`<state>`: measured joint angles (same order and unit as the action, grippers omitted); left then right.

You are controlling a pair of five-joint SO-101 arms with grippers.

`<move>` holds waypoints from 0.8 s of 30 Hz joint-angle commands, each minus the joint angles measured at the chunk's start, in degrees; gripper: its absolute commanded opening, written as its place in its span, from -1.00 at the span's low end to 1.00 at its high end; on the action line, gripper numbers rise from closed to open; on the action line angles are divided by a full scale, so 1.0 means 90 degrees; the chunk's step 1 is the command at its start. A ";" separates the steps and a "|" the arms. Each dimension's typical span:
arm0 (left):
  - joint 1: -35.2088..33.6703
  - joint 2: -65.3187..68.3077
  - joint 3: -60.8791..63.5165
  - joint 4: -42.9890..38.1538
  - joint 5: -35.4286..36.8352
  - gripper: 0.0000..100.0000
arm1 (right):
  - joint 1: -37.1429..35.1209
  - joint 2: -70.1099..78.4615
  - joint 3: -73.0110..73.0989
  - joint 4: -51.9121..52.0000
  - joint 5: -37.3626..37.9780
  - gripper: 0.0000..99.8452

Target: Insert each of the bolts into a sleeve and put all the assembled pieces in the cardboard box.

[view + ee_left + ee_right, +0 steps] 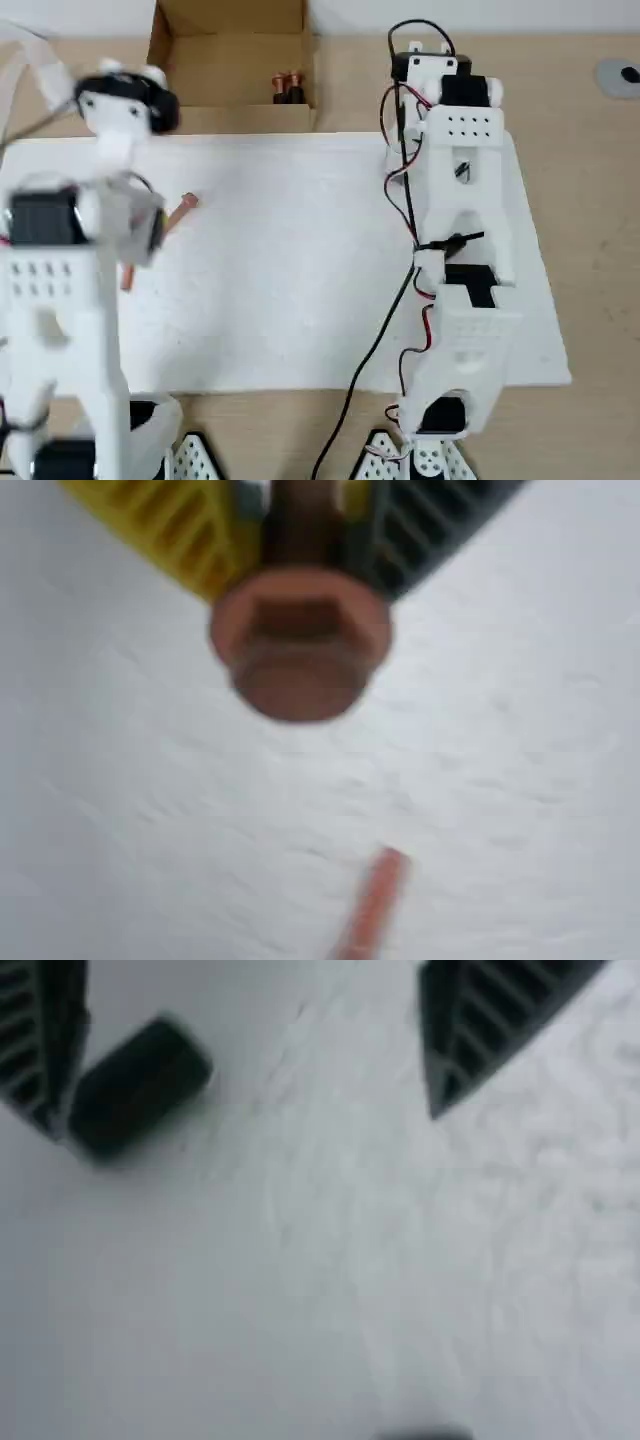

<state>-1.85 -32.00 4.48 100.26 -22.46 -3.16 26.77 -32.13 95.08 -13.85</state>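
L gripper (300,535) clamps bolt (300,640) over mat (500,780). R gripper (245,1110) wide, sleeve (140,1085) just beside. Step: prob. bolt-sleeve mating. Next: R grips sleeve, L aligns bolt w/ bore.

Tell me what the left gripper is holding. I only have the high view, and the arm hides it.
Observer: The left gripper is shut on a copper-coloured hex-head bolt, with the head facing the wrist camera.
Operator: Right gripper open or shut?
Observer: The right gripper is open, with its jaws wide apart over the white textured mat.
Operator: Any sleeve near it?
Observer: Yes, a black cylindrical sleeve lies on the mat right by one of its jaws. I cannot tell whether they touch.
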 commanded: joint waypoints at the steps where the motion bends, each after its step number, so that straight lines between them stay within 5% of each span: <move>1: 0.0469 -0.1363 0.0762 -0.0234 0.0283 -0.98 | 0.0112 -0.0396 0.0005 -0.0586 0.0469 -0.50; 11: 0.0078 -0.3385 0.2149 -0.0322 0.0752 -0.98 | 0.0044 0.1099 -0.0464 -0.1387 0.1065 -0.50; 24: -0.0186 -0.4352 0.2501 -0.0322 0.1123 -0.99 | -0.0298 0.2779 -0.3209 -0.0137 0.1065 -0.50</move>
<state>-2.55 -70.86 27.25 98.42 -12.53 -4.75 50.51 -55.25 92.09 -4.79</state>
